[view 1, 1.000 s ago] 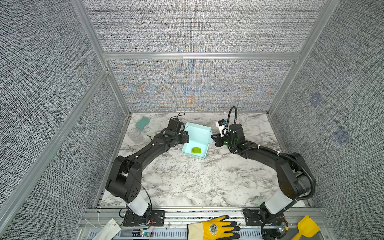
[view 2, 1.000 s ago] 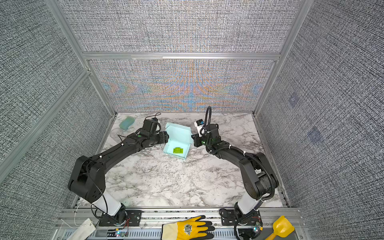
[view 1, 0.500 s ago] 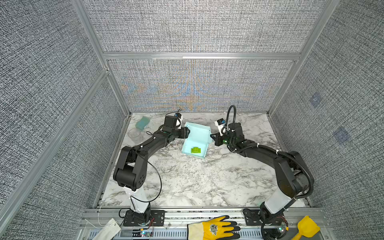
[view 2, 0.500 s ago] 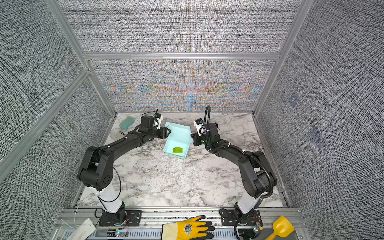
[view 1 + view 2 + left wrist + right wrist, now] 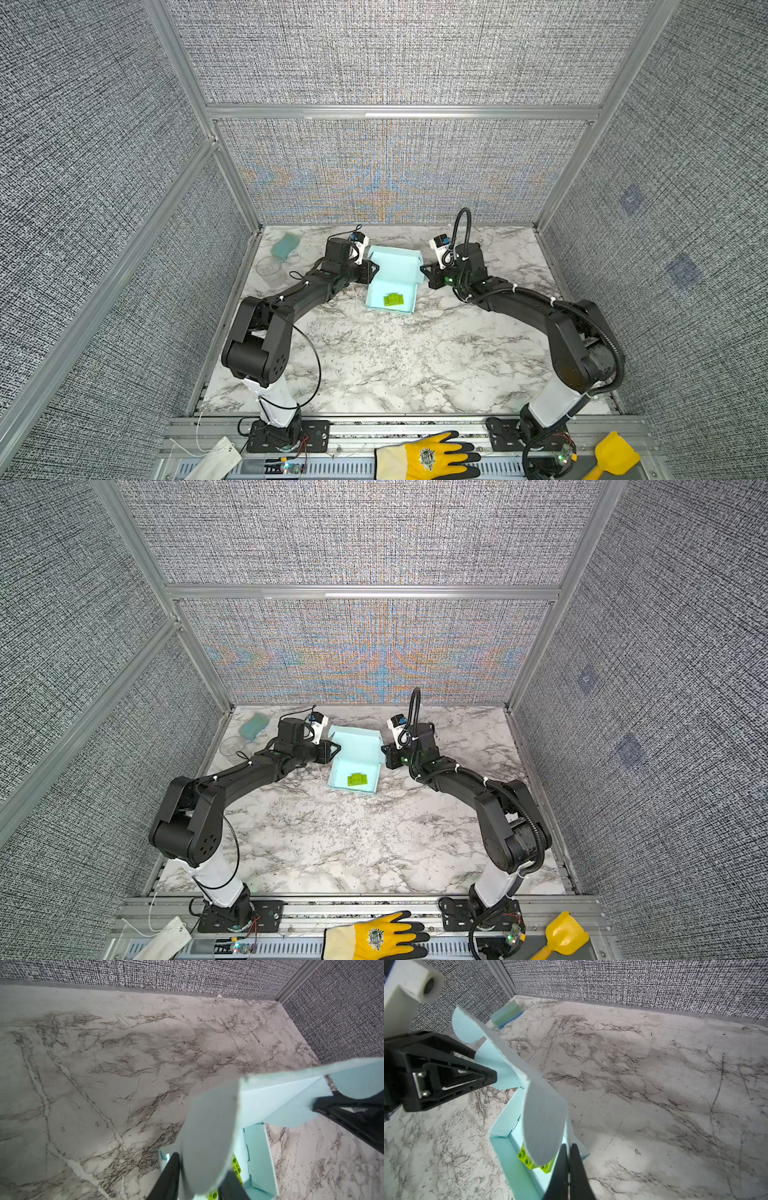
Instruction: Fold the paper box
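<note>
paper box [image 5: 397,266] sits far-centre on the marble table [image 5: 374,365], directly between the two grippers. tray part lies flat on the table, open side up, with a lime-green toy brick [image 5: 393,299] inside. lid stands up off the tray's far edge, rounded side flaps sticking out. left gripper [image 5: 373,269] is at the lid's left edge: in the left wrist view its jaws are apart with one rounded flap between them, can't tell if the pads touch it. right gripper [image 5: 423,273] is at the lid's right edge, jaws together, pinching a thin strip of the lid in the right wrist view. teal sponge block [image 5: 285,245] sits in the far-left corner, well apart from the box
</note>
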